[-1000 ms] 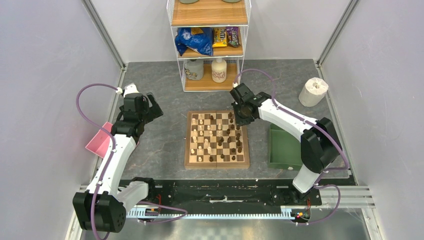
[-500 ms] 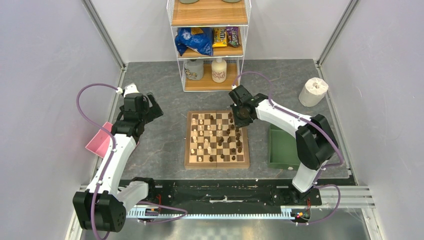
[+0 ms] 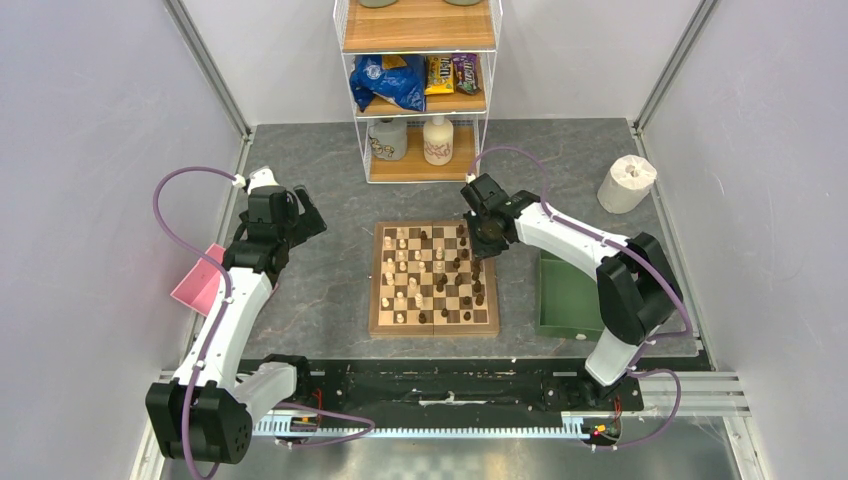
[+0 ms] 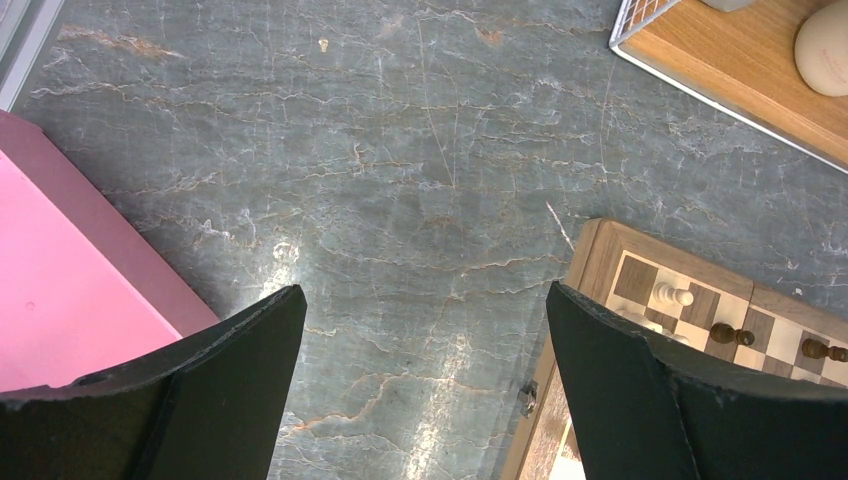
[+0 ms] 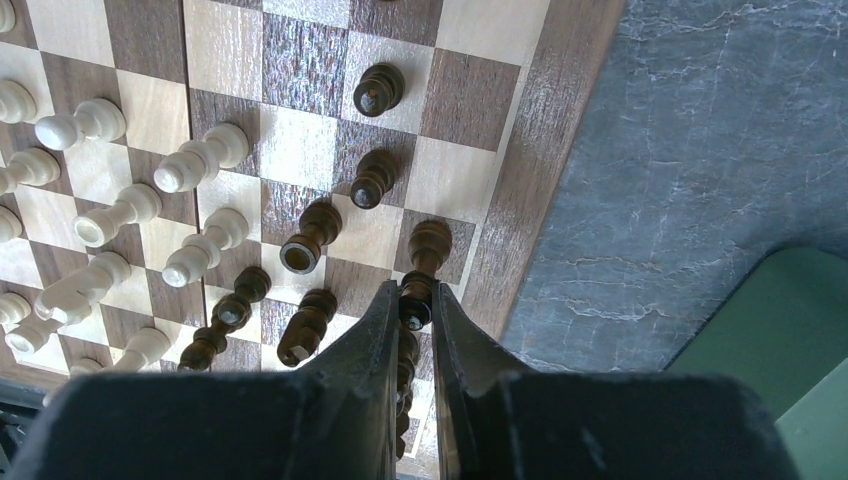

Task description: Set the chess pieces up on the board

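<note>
The board (image 3: 435,328) lies mid-table with pale and dark chess pieces (image 3: 430,270) spread over its squares. My right gripper (image 3: 486,246) hovers over the board's far right corner. In the right wrist view it (image 5: 415,297) is shut on a dark chess piece (image 5: 414,312) standing in the column beside the border (image 5: 540,170). Another dark piece (image 5: 430,243) stands just ahead, and pale pieces (image 5: 200,160) fill the left. My left gripper (image 3: 303,214) is open over bare table left of the board; nothing lies between its fingers (image 4: 425,292).
A pink tray (image 3: 200,280) sits at the left wall, also seen in the left wrist view (image 4: 60,300). A green tray (image 3: 565,295) lies right of the board. A wire shelf (image 3: 420,90) with snacks and bottles stands behind, a paper roll (image 3: 627,183) far right.
My right gripper has shifted slightly over the board's far right corner, staying shut. The left arm has not moved.
</note>
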`<state>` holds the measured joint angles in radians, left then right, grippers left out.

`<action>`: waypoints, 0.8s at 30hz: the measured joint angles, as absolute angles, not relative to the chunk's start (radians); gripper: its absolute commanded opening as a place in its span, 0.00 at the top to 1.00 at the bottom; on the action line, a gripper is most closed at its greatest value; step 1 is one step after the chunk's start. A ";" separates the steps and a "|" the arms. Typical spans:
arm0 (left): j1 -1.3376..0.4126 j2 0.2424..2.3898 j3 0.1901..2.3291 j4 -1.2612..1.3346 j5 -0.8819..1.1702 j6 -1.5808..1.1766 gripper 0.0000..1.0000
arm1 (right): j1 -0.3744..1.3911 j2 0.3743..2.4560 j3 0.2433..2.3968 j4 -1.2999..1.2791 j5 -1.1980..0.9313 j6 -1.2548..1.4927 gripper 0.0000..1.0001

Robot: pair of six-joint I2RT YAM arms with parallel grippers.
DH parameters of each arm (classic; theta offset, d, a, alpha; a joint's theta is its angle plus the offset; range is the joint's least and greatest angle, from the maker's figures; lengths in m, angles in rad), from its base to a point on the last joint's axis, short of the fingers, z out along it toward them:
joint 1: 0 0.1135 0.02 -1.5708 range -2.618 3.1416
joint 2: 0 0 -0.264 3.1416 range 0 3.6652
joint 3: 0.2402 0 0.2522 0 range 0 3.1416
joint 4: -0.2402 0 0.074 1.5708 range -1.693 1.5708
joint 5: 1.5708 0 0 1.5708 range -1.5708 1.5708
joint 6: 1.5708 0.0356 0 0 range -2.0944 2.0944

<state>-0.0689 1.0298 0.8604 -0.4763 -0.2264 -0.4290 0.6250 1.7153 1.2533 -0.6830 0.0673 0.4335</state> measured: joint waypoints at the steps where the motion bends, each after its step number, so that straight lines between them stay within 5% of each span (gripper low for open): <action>1: -0.069 1.030 0.860 -0.476 -0.226 -0.429 0.02 | 0.625 1.715 1.253 -0.685 0.065 0.434 0.88; 24: -0.069 1.030 0.860 -0.476 -0.227 -0.429 0.02 | 0.625 1.716 1.324 -0.730 0.088 0.407 0.47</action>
<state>-0.0689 1.0298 0.8604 -0.4763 -0.2268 -0.4290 0.6250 1.7157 1.3243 -0.7296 0.0875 0.4068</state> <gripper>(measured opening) 0.976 0.503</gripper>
